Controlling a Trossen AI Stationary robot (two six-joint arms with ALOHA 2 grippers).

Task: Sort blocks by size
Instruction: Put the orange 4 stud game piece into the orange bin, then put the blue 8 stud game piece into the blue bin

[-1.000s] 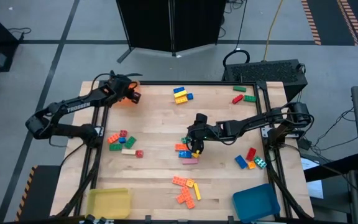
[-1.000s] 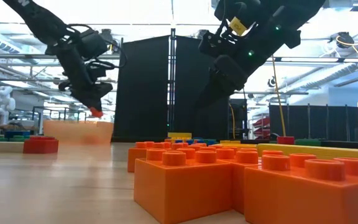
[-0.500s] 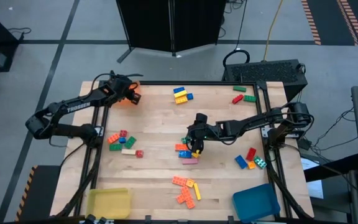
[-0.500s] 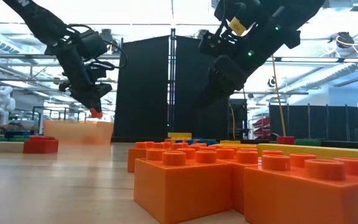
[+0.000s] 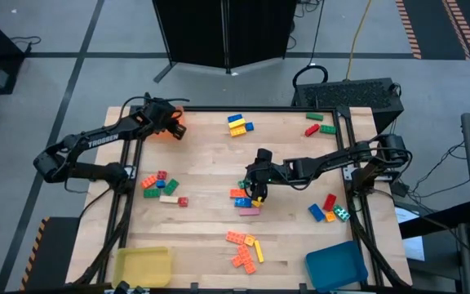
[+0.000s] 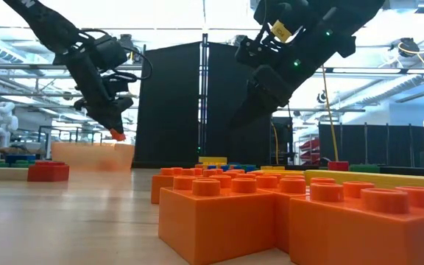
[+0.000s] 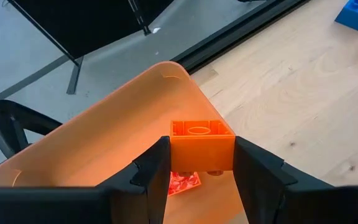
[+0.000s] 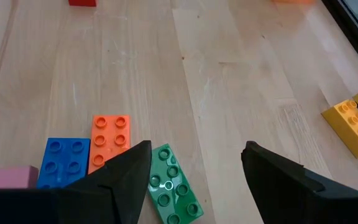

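Note:
My left gripper (image 5: 176,129) hangs over the orange tray (image 7: 104,143) at the table's far left corner, shut on a small orange block (image 7: 202,140). A reddish block (image 7: 182,182) lies in the tray below it. My right gripper (image 5: 255,194) stands open above the middle pile. Between and below its fingers lie a green block (image 8: 171,183), an orange block (image 8: 109,142), a blue block (image 8: 64,163) and a pink one (image 8: 8,177), all flat on the table. My left gripper pinches the small orange block by two opposite side walls (image 7: 229,149) between its two fingers (image 7: 157,165). The fingers slant down from the table's near left. The block hangs clear above the tray floor, and its ringed face is turned toward the wrist camera.
More blocks lie in groups: far middle (image 5: 239,124), far right (image 5: 321,124), left (image 5: 160,186), near middle (image 5: 246,249) and right (image 5: 329,208). A yellow tray (image 5: 143,265) stands at the near left corner and a blue tray (image 5: 335,265) at the near right.
My left gripper has turned slightly at the wrist above the orange tray, with the orange block still between its fingers.

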